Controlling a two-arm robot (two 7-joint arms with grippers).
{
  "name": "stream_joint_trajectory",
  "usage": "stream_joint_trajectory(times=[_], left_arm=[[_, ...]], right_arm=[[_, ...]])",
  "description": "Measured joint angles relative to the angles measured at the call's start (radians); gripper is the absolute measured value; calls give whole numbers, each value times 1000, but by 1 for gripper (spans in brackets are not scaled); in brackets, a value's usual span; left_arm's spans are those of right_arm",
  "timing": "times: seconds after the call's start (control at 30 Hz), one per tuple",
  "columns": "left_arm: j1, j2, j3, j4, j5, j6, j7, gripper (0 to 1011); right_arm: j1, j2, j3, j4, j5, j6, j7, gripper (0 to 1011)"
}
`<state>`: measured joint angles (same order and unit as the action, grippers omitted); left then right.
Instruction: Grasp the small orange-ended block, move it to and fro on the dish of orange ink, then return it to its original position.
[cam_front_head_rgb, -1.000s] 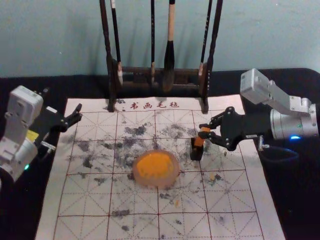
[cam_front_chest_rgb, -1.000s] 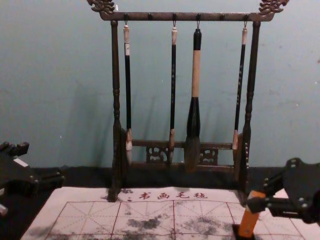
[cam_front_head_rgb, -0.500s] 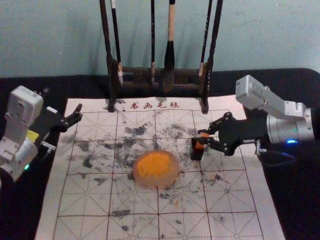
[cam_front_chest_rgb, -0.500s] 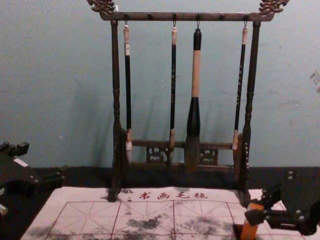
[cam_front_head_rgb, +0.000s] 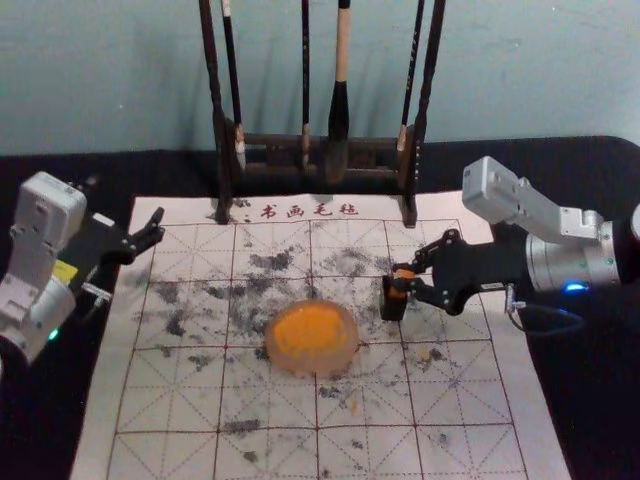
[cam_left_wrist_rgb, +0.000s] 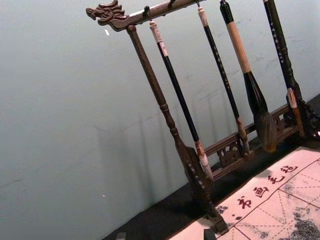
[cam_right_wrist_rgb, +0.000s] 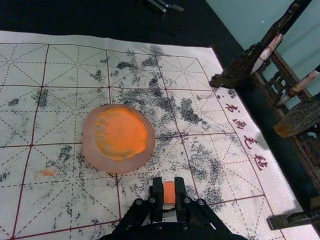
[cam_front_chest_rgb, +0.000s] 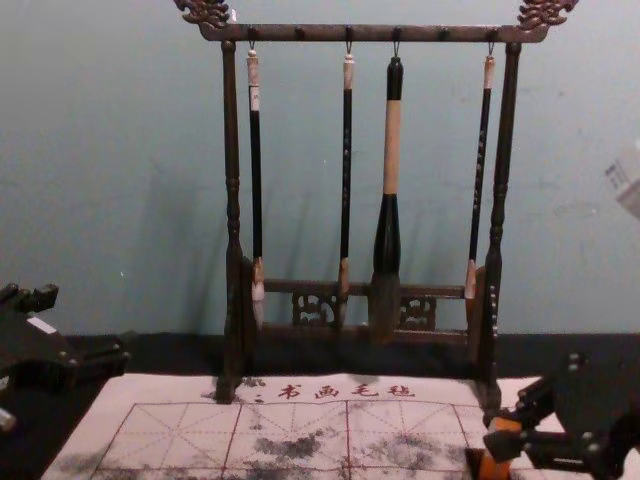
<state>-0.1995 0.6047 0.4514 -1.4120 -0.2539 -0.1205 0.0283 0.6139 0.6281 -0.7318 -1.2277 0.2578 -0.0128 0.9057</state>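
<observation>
What worries me most is the fit between the orange block (cam_front_head_rgb: 401, 285) and the black holder (cam_front_head_rgb: 394, 307), which sits to the right of the ink dish (cam_front_head_rgb: 350, 352) and a little beyond it. The block leans slightly in the chest view, and its lower end is hidden by the holder, so I cannot tell how deep it goes. If I push down at that slant, it could catch on the holder's edge and tip or shift it. If I lift at the same slant, it could drag the holder up or twist between my pads. Letting go before it is seated might leave it crooked, or drop it on the felt mat (cam_front_head_rgb: 265, 405) beside the dish. Swinging low towards the dish could knock its rim or smear the orange ink (cam_front_head_rgb: 308, 332).

My right gripper (cam_right_wrist_rgb: 169, 192), right of the dish, is drawn in narrow, only as wide as the block. Its two pads (cam_right_wrist_rgb: 157, 192) press on opposite sides, with the orange end showing between them. I judge that a hold, though how firm I cannot tell. I would straighten the block before moving it up or down.

My left gripper (cam_front_head_rgb: 157, 227) is parked well to the left of the dish, jaws wide and holding nothing.
</observation>
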Motion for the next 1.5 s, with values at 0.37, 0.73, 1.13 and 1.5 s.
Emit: stream_joint_trajectory(times=[0.37,0.73,1.13,1.5], left_arm=[[0,0,0,0,0,0,0,1001],[0,0,0,0,0,0,0,1001],[0,0,0,0,0,0,0,1001],[0,0,0,0,0,0,0,1001]], right_arm=[[-1,1,0,-1,1,0,0,134],[-1,2,0,-2,2,0,0,375],[-1,2,1,-3,3,0,0,759],[-1,2,1,-3,3,0,0,1000]])
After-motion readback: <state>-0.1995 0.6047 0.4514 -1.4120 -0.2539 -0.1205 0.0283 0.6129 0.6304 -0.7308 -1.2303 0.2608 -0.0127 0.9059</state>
